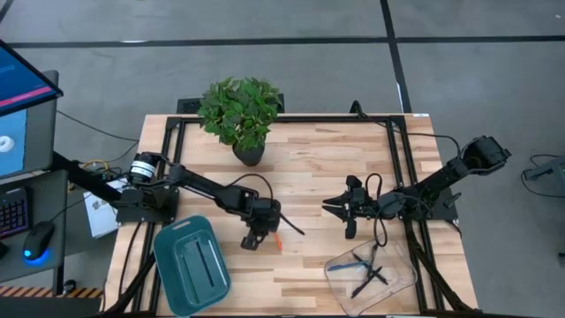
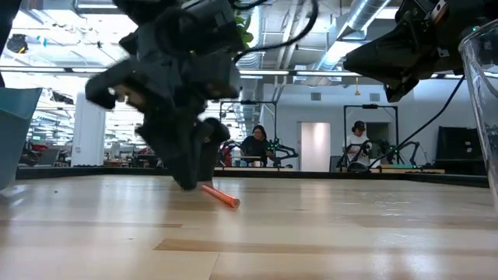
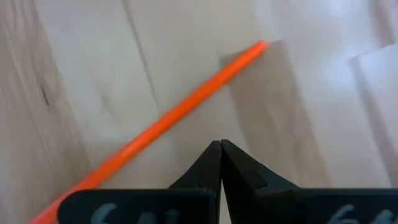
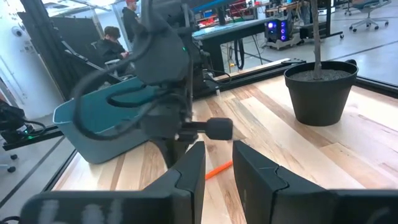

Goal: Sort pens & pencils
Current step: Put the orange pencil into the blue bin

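A bright orange pencil (image 1: 277, 240) lies flat on the wooden table; it also shows in the low view (image 2: 220, 196) and the left wrist view (image 3: 168, 121). My left gripper (image 1: 254, 237) points down at the table just beside the pencil, on the teal tray's side. Its fingers are shut (image 3: 221, 146) and a strip of bare wood separates them from the pencil. My right gripper (image 1: 340, 216) hovers open right of the table's middle, facing the left arm (image 4: 219, 162). Several dark pens and a blue one (image 1: 366, 269) lie in a clear bin.
The teal tray (image 1: 190, 265) sits at the near left. The clear bin (image 1: 393, 278) stands at the near right. A potted plant (image 1: 240, 110) is at the far edge. Bare wood lies between the two grippers. People sit in the room behind.
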